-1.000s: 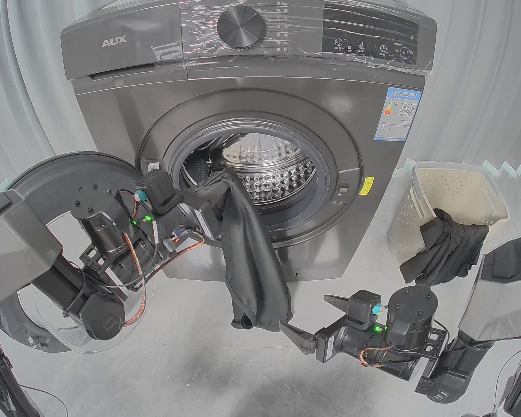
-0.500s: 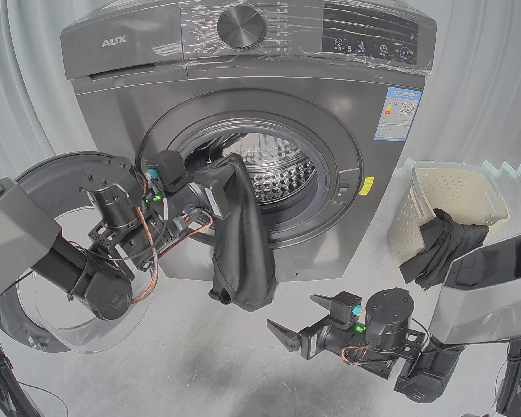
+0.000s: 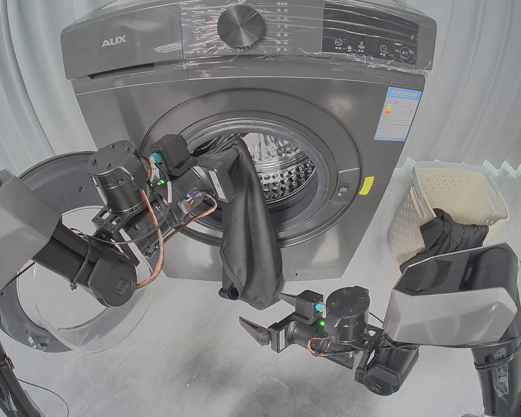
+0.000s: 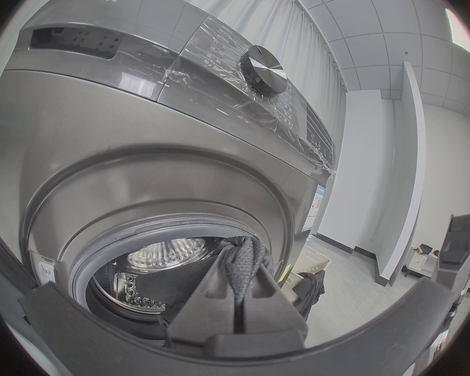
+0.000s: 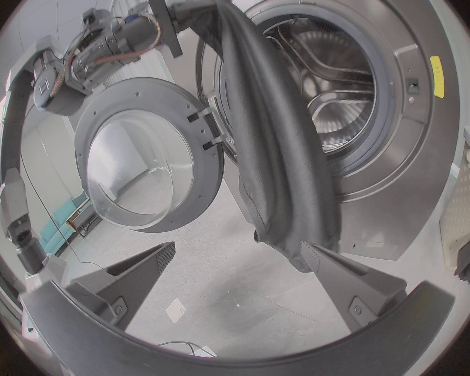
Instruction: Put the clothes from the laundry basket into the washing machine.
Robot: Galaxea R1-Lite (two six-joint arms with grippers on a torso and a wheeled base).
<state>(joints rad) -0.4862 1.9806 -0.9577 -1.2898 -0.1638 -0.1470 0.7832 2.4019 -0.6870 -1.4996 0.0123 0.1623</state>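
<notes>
My left gripper (image 3: pixel 233 153) is shut on the top of a dark grey garment (image 3: pixel 250 244) at the upper left of the washing machine's (image 3: pixel 341 117) round opening. The garment hangs down the machine's front to just above the floor. In the left wrist view the left gripper (image 4: pixel 238 293) pinches a bunched fold of cloth (image 4: pixel 245 251) before the drum (image 4: pixel 162 254). My right gripper (image 3: pixel 265 315) is open, low near the floor, right beneath the garment's lower end. In the right wrist view one of the fingers (image 5: pixel 339 275) touches the garment's (image 5: pixel 282 157) bottom edge.
The washer door (image 3: pixel 52 192) stands swung open on the left, its glass bowl (image 5: pixel 141 168) facing out. A cream laundry basket (image 3: pixel 480 172) sits on the floor at the right of the machine, with more dark clothes (image 3: pixel 446 238) draped over its front rim.
My left gripper has lifted the garment higher, toward the top of the opening. My right gripper, open throughout, has moved leftward and down to under the garment's hem.
</notes>
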